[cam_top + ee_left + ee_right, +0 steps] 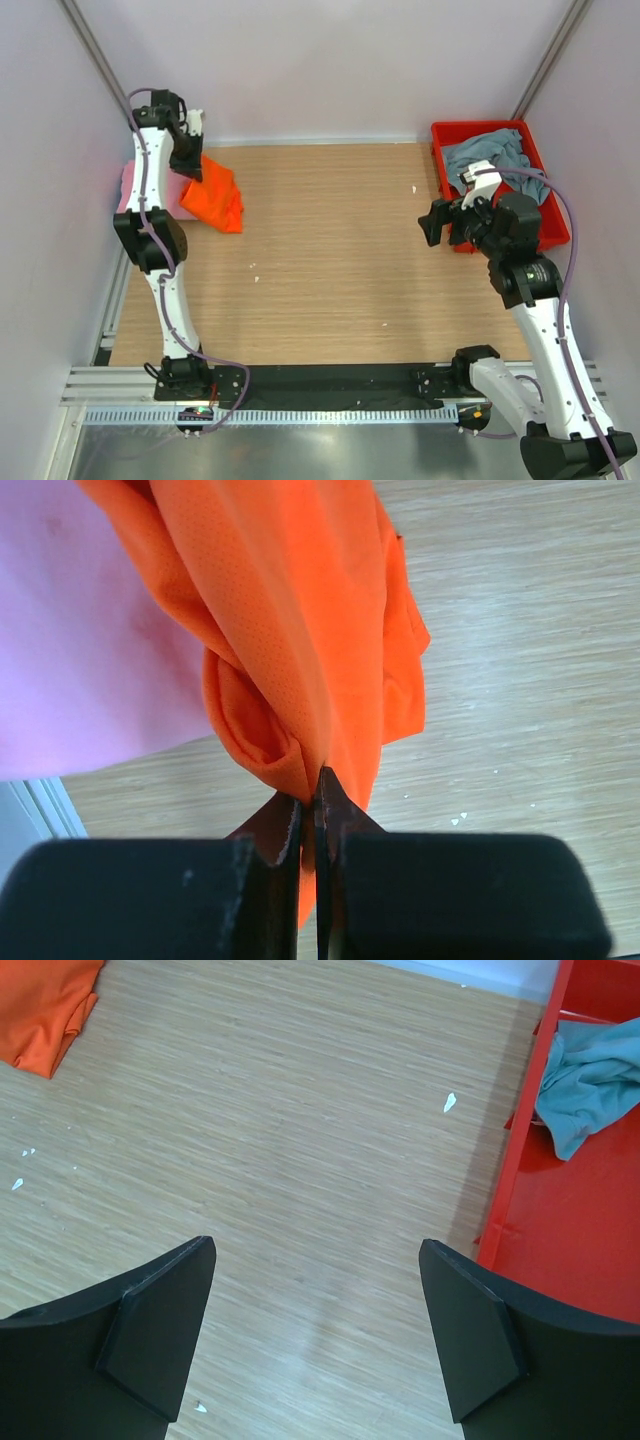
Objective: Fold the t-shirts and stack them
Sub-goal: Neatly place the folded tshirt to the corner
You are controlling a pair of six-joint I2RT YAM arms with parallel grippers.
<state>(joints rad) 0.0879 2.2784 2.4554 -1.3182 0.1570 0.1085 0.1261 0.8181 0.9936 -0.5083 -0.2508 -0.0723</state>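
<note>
Top external view first: my left end effector [188,165] is up at the far left corner of the light wooden desk [330,250], clamped onto the bright orange cloth t-shirt [215,195]. The shirt hangs bunched from the pinch, with its lower part draped onto the desk. Right beside it, on the wall side, lies the soft pink cloth t-shirt [135,180], flat on the desk, with the orange one partly over its edge.

On the left wrist cam, the end effector [318,780] is closed down narrow with a fold of the orange t-shirt [300,600] squeezed between the fingers. The fabric has a fine mesh weave. The pink t-shirt [80,650] fills the left of that view, behind the orange.

My right end effector [435,222] hovers over the right side of the desk, just beside the rigid red plastic bin [440,135]. On its wrist cam the end effector [315,1248] is spread wide, with only bare desk between the fingers. A crumpled grey-blue cloth t-shirt [490,155] sits inside the bin [520,1160], off to the right of the fingers, not touching them. The orange t-shirt [40,1005] shows well apart at that view's top left.
</note>
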